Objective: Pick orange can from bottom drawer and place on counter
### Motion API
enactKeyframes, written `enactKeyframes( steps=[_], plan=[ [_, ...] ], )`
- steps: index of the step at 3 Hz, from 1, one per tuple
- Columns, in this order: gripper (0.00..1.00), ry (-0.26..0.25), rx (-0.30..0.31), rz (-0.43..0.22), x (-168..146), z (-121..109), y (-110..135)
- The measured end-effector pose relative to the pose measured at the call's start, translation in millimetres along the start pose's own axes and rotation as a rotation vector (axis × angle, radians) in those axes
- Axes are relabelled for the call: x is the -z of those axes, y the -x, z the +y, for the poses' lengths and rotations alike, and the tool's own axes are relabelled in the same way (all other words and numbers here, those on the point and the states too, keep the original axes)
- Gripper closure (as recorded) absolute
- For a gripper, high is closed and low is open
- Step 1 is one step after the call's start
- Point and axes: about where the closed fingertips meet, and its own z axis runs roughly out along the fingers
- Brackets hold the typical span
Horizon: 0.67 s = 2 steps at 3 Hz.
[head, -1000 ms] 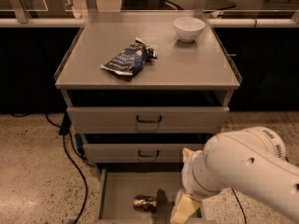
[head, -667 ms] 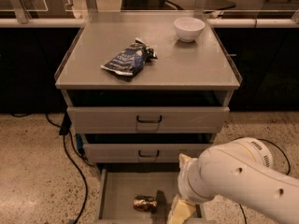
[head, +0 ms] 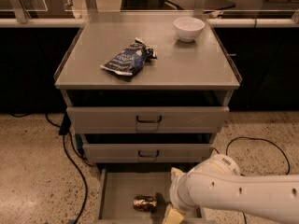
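Note:
The orange can (head: 145,203) lies on its side in the open bottom drawer (head: 117,190), near the drawer's front middle. My gripper (head: 171,213) hangs at the end of the white arm (head: 233,195), low over the drawer, just right of the can and close to it. The frame's bottom edge cuts off the gripper's lower part. The counter (head: 187,64) is the grey top of the cabinet, above the drawers.
A dark blue snack bag (head: 127,59) lies on the counter's left middle, and a white bowl (head: 188,28) stands at its back right. Two upper drawers (head: 148,119) with black handles are shut. Black cables (head: 70,162) run over the speckled floor on both sides.
My arm has swung left and lower, bringing the gripper closer to the can's right side. The can, bag and bowl have not moved.

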Motion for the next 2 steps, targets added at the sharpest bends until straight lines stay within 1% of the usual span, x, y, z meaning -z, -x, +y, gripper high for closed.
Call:
enactKeyframes(
  steps=[1, 2],
  plan=[
    [0.0, 0.044, 0.003, -0.032, -79.3, -1.9, -4.3],
    [0.0, 0.039, 0.004, -0.039, -81.6, -3.4, -5.5]
  ],
)
